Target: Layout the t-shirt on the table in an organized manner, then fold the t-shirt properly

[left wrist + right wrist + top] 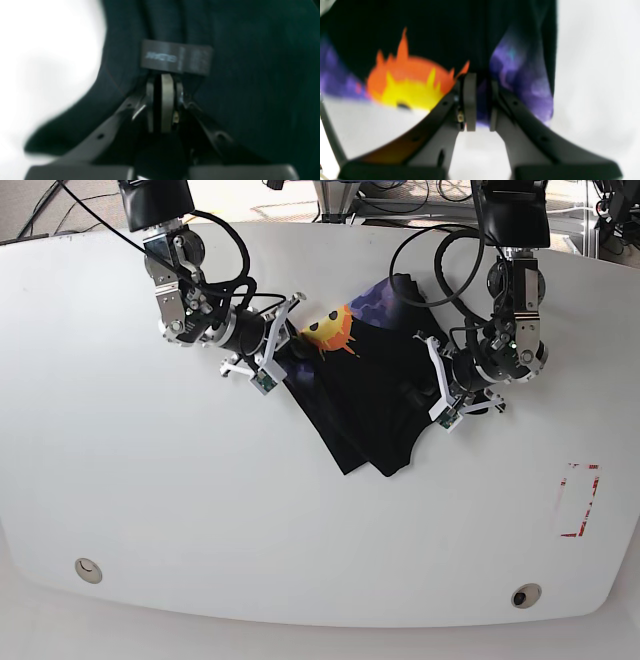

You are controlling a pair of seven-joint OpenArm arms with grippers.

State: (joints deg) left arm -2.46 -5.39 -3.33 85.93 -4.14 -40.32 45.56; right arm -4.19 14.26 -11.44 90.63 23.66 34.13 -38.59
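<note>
The black t-shirt [365, 400] hangs stretched between the two arms, over the middle of the white surface [180, 510] toward its far side. It is bunched and folded on itself, with its lower tips drooping to the surface between the two sets of fingers.

The left fingers [163, 82] are pressed together on a fold of the dark cloth; in the left wrist view the pads [167, 102] meet with almost no gap, and cloth fills the view beyond and to both sides of them. A dark label [176, 58] with pale, blurred lettering sits on the cloth just past the fingertips. Bare white surface shows to the left of these fingers.

The right fingers [480, 82] are clamped on the shirt's printed edge. In the right wrist view a thin strip of purple-printed cloth fills the narrow gap between the two pads [470, 102]. To the left of these fingers lies an orange and yellow flame-edged print [407, 82]; to the right hangs a purple cloudy print [522, 82], with black cloth beyond both.

In the base view, a red dashed rectangle [578, 500] lies on the surface well apart from the shirt, on the side of the left arm, and two small round holes [88, 569] sit near the near edge.
</note>
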